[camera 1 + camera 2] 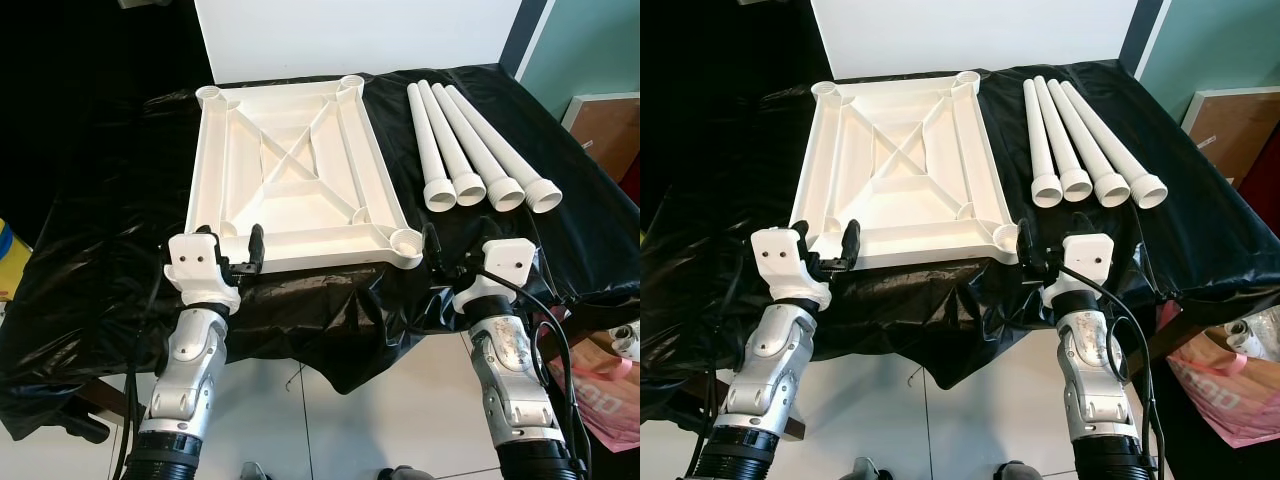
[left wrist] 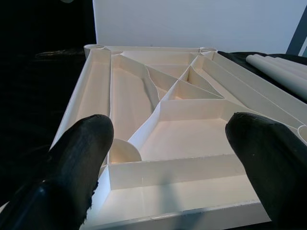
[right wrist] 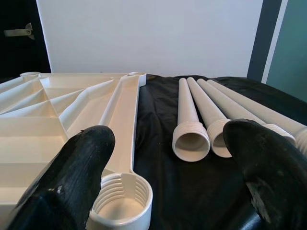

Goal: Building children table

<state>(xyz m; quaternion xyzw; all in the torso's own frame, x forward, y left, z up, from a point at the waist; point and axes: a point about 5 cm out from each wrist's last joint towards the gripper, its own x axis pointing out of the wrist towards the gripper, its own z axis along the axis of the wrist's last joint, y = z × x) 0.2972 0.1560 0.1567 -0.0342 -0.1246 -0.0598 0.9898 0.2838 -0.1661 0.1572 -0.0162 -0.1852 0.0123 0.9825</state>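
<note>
The white plastic table top (image 1: 295, 170) lies upside down on a black-covered table, ribs up, with a threaded socket (image 1: 406, 240) at each corner. Several white tube legs (image 1: 470, 145) lie side by side to its right, threaded ends towards me. My left gripper (image 1: 232, 246) is open at the top's near left corner, its fingers level with the near edge (image 2: 182, 211). My right gripper (image 1: 460, 245) is open just right of the near right socket (image 3: 120, 199), facing the leg ends (image 3: 191, 141). Neither holds anything.
Black sheeting (image 1: 100, 250) covers the table and drapes over its front edge, ending above the tiled floor (image 1: 330, 420). A white panel (image 1: 360, 35) stands behind the table. At the right are a pink bag (image 1: 610, 400) and a brown box (image 1: 605, 130).
</note>
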